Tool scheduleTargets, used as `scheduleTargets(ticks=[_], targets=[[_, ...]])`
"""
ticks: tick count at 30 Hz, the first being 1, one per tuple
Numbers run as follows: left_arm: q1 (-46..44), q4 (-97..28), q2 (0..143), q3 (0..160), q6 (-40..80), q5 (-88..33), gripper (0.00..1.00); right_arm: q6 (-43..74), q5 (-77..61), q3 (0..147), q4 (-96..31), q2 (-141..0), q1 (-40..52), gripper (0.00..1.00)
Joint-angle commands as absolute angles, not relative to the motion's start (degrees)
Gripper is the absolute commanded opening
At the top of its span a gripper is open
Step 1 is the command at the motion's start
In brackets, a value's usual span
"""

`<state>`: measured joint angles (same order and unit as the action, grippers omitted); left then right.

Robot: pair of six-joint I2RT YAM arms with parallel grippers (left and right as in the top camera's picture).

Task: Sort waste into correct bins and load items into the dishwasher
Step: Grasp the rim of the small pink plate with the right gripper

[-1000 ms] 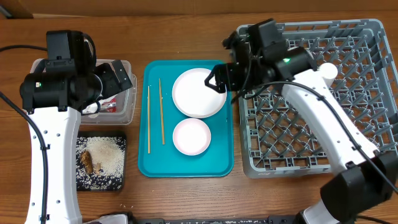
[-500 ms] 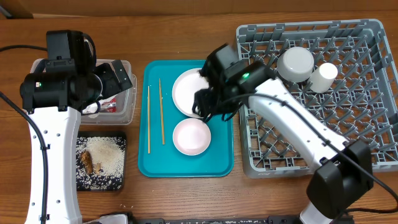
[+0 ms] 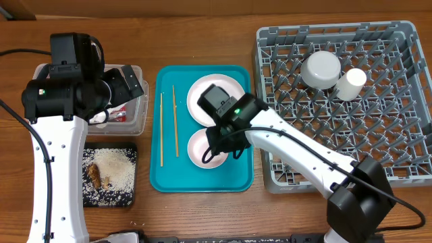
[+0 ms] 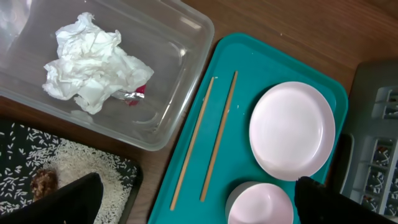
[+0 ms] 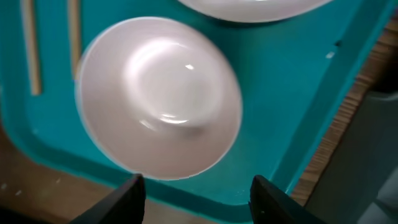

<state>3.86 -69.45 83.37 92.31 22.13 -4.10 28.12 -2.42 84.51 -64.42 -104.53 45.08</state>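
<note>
The right hand (image 5: 199, 196) hangs over the white bowl (image 5: 158, 93) on the teal tray (image 3: 169, 179), its two fingers (image 5: 127, 199) partly spread and gripping nothing, with the bowl's near rim just ahead of the tips. The left hand (image 4: 199, 198) hovers above the clear tub (image 4: 180, 68) with its jaws spread wide, also empty. On the wooden desk (image 3: 202, 40) the grey dish rack (image 3: 378, 121) fills the right side. In its far rows sit a second white bowl (image 3: 320, 69), which looks to be bottom up, and a small white cup (image 3: 351, 84) just beside it. The teal tray lies in the middle, left of the rack. It carries the round white plate (image 4: 292, 130) at its far end, the bowl nearer, and the pair of chopsticks (image 4: 217, 143) side by side along its left part. The clear tub stands at the far left, with the black tray (image 3: 130, 150) just in front of it. In the tub rests the crumpled napkin (image 4: 93, 62) with the red wrapper (image 4: 138, 92) against its edge. On the black tray lie white rice grains (image 3: 115, 162) and a brown scrap (image 3: 94, 175).
</note>
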Motion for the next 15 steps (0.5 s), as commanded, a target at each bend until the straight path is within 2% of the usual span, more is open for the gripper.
scheduleTargets(ticks=[1, 6, 11, 15], targets=[[3.7, -69.4, 83.2, 93.1, 22.5, -4.1, 1.0, 36.4, 4.2, 80.2, -61.9, -104.9, 45.1, 0.56], [3.7, -69.4, 83.2, 93.1, 22.5, -4.1, 1.0, 38.0, -0.7, 73.7, -53.5, -104.9, 45.1, 0.55], [3.7, -69.4, 83.2, 93.1, 22.5, -4.1, 1.0, 38.2, -3.1, 72.2, -51.0, -104.9, 45.1, 0.45], [3.7, -69.4, 83.2, 93.1, 22.5, -4.1, 1.0, 38.2, -3.1, 72.3, -51.1, -104.9, 45.1, 0.41]])
